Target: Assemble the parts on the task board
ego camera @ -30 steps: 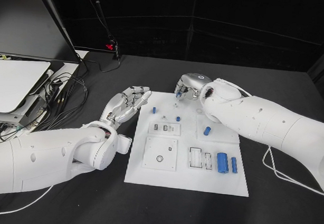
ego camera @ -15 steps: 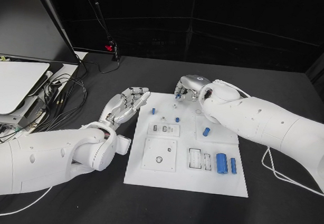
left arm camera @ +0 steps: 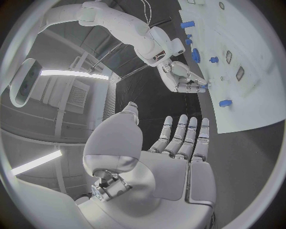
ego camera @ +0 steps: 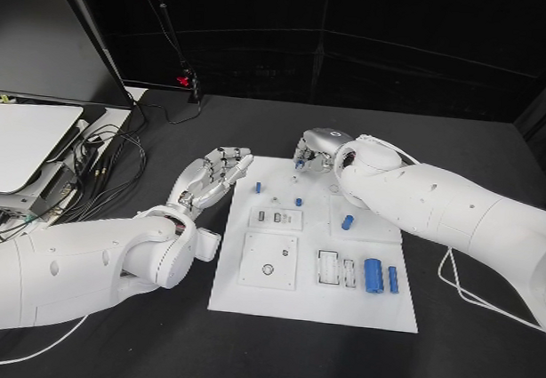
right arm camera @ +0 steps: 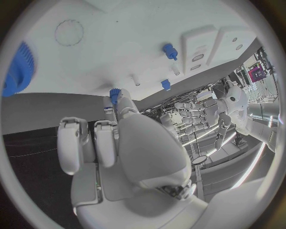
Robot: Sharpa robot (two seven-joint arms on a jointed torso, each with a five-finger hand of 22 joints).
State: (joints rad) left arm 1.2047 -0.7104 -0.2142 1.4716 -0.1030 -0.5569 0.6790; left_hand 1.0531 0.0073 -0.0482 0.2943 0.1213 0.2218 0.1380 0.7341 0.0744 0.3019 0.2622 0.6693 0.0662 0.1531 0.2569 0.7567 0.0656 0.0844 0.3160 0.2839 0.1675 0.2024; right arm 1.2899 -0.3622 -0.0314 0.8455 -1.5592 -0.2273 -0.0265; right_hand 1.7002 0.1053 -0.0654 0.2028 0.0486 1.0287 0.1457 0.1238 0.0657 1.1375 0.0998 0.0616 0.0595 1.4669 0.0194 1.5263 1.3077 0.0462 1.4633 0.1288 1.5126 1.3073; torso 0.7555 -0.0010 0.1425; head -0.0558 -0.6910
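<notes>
The left hand [ego camera: 213,177] is hovering at the nine o'clock edge of the white task board [ego camera: 311,301], fingers straight, slightly apart and holding nothing. On the board, small blue pegs [ego camera: 259,187] are standing toward eleven o'clock and a blue cylinder [ego camera: 373,275] is lying toward four o'clock. At twelve o'clock the right hand [ego camera: 315,152] is pinching a small blue part [right arm camera: 114,95] between thumb and fingertip at the board's far edge.

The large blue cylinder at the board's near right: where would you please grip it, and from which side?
Grip the large blue cylinder across its middle, coming straight down: it lies flat on the task board, long sides exposed, with fingers either side. A smaller blue piece beside it leaves little room.
</notes>
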